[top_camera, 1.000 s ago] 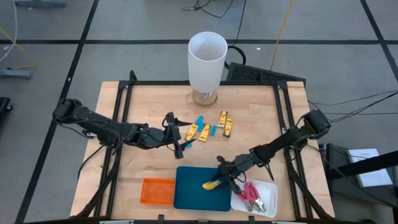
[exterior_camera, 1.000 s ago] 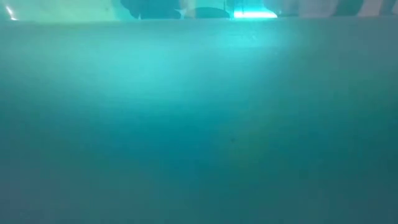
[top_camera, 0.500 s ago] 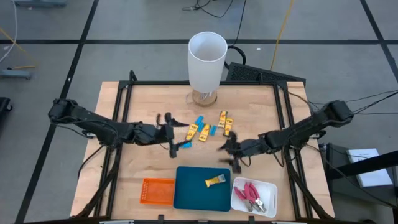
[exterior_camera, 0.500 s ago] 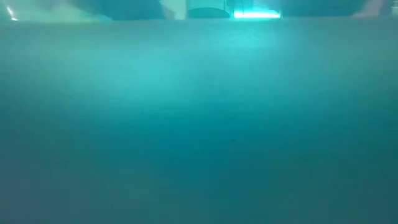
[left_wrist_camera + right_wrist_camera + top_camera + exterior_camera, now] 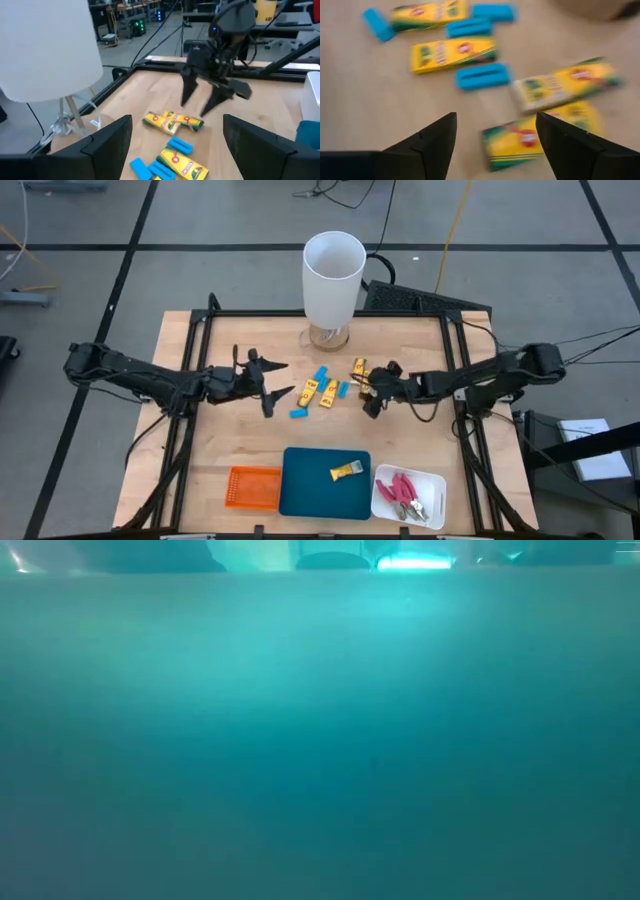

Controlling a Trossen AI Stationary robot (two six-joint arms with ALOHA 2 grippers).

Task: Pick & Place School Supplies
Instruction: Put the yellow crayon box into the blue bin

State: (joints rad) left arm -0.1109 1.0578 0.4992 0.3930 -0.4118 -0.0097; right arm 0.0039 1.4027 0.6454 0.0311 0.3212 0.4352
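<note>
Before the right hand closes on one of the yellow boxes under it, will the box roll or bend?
The yellow box has flat faces and lies flat on the table, so it will probably slide, not roll. It looks like thin printed cardboard, likely light and a little crushable. The open right hand hovers over two boxes lying close together, so the neighbour may shift.

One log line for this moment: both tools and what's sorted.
left tool: open, empty | right tool: open, over yellow crayon boxes | teal tray: one crayon box | white tray: red-handled tools
</note>
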